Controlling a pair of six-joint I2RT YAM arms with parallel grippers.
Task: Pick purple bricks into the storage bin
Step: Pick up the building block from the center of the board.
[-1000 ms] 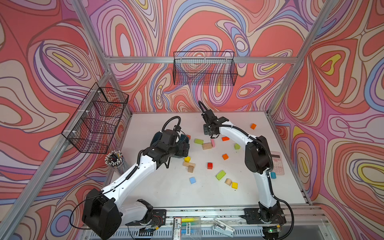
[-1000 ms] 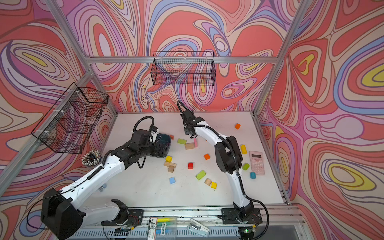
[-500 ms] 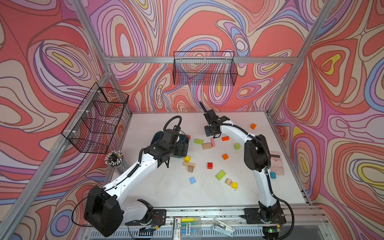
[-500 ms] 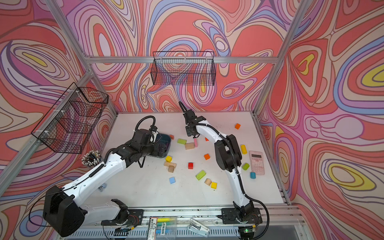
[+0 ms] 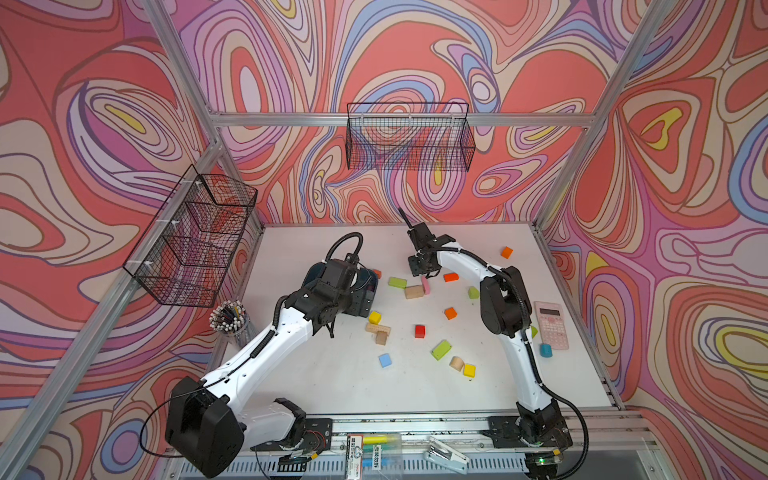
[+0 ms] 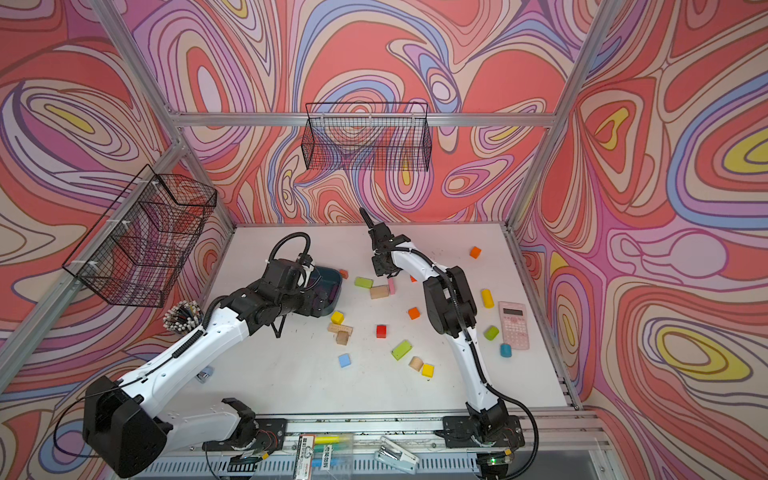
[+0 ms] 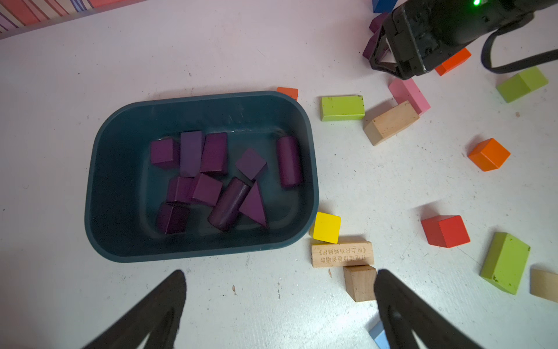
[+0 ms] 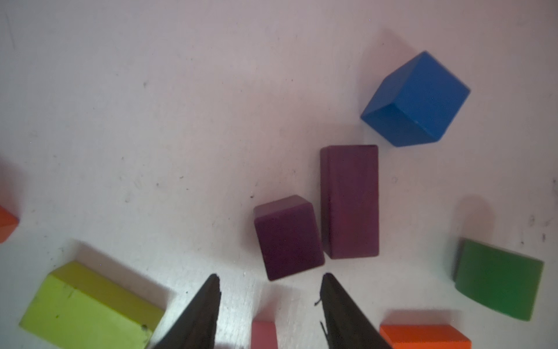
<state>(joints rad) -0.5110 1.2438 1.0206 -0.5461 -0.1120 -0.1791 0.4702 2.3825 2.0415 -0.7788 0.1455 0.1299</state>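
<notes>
- My left gripper [image 7: 279, 276] hangs above the table [image 7: 211, 45] with its jaws spread wide and nothing between them.
- The storage bin [image 7: 90, 181] sits upright on the table just ahead of my left fingertips, a little off to one side of the gap.
- Ten purple bricks [image 7: 211, 181] lie loose on the bin's floor: cubes, cuboids, two cylinders and a triangular piece. Most are bunched together, and one cylinder lies apart near the wall.
- A yellow cube [image 7: 326, 227] sits just beside the bin's outer wall, with a printed wooden block [image 7: 341, 253] right next to it. A plain wooden block [image 7: 359, 285] shows just beside one of my left fingers.
- My right gripper [image 8: 270, 276] is low over the table, past the bin's far corner from my left one. Its jaws are part-way apart and grip nothing.
- A purple cube [image 8: 288, 238] rests on the table just ahead of my right fingertips, in line with the gap but not between the fingers.
- A purple cuboid [image 8: 348, 201] lies flat alongside that cube, so close I cannot tell whether they touch, and it reaches farther ahead.
- A blue cube [image 8: 416, 98] sits beyond the cuboid, apart from it.
- A pink slab [image 8: 264, 334] lies under the gap behind my right fingertips. A lime-green block [image 8: 90, 305] lies out to one side, and a dark green block [image 8: 498, 278] and an orange block [image 8: 422, 335] to the other.
</notes>
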